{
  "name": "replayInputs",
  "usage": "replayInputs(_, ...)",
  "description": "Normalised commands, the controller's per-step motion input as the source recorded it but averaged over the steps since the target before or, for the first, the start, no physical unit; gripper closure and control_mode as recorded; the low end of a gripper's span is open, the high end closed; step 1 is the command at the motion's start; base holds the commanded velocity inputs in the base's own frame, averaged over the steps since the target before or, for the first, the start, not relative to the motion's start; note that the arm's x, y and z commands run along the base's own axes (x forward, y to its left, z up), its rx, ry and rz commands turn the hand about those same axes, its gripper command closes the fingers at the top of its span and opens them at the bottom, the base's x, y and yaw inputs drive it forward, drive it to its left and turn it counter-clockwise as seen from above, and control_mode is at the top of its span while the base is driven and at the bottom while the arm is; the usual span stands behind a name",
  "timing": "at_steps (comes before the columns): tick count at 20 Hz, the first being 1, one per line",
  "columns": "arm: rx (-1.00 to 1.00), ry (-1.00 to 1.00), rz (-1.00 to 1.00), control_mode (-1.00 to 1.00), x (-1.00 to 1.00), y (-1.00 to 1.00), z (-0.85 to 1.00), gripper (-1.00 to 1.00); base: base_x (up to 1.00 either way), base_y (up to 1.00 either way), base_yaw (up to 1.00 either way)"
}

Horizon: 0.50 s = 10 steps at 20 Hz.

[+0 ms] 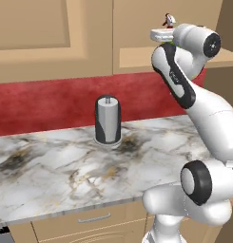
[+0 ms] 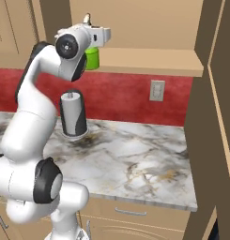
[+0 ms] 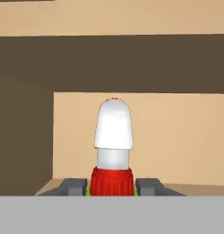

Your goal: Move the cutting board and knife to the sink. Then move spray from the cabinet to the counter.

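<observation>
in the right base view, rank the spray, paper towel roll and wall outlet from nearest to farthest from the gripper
1. spray: at the gripper itself, between its fingers, at the cabinet shelf.
2. paper towel roll: standing on the counter, below the gripper.
3. wall outlet: on the red backsplash, off to the right and lower.
</observation>
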Motion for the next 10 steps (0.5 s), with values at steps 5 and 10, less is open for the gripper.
replayInputs(5,0.00,0.00,0.14,-1.00,-1.00,0.06,0.00,1.00,0.00,0.00,0.00)
replayInputs(10,0.00,0.03,0.32,-1.00,-1.00,0.00,-0.11,1.00,0.00,0.00,0.00)
